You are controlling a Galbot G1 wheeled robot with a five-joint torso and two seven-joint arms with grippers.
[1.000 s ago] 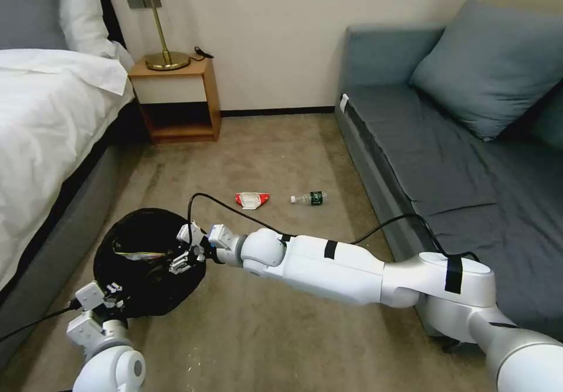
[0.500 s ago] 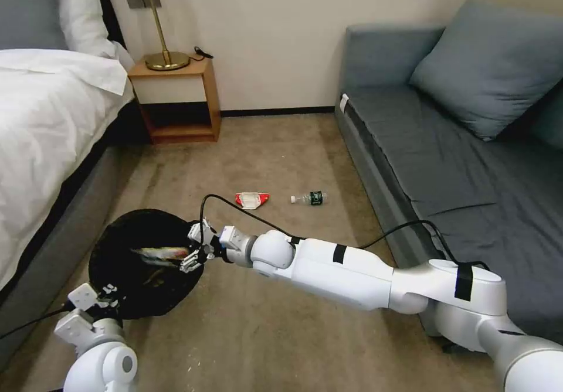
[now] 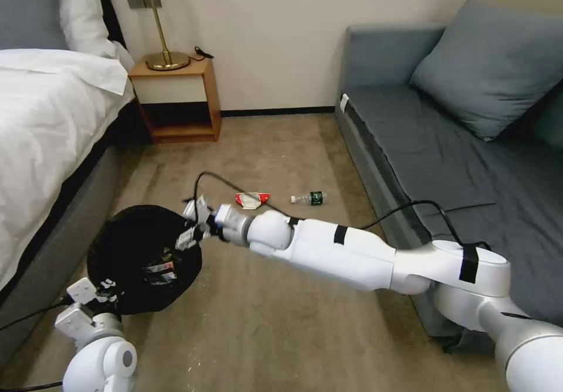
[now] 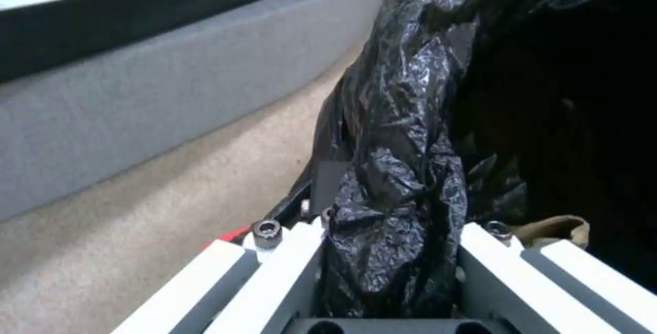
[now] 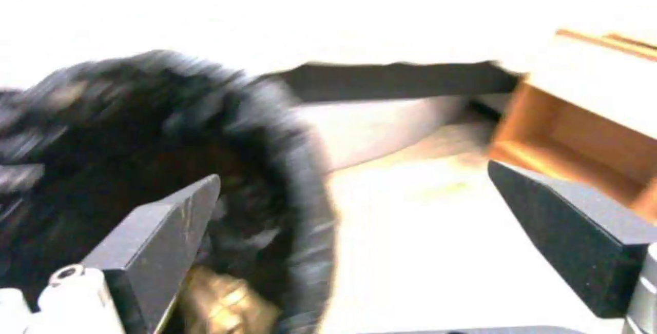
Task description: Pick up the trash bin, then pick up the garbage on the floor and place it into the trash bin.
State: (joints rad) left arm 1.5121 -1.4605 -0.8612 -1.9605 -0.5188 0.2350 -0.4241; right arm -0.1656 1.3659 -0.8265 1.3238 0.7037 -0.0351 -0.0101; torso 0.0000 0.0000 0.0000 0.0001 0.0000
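— Where was the trash bin?
— Held up off the carpet beside the bed, its black-bagged rim pinched tight in the left gripper.
— And the right gripper?
— Above the bin's far rim, fingers spread, nothing between them.
— Any garbage left out?
— A red-and-white packet and a small bottle, farther along the carpet.

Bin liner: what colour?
Black, glossy and crinkled; the liner shows best in the left wrist view.

No text is legible; the green label on the bottle is too small to read.
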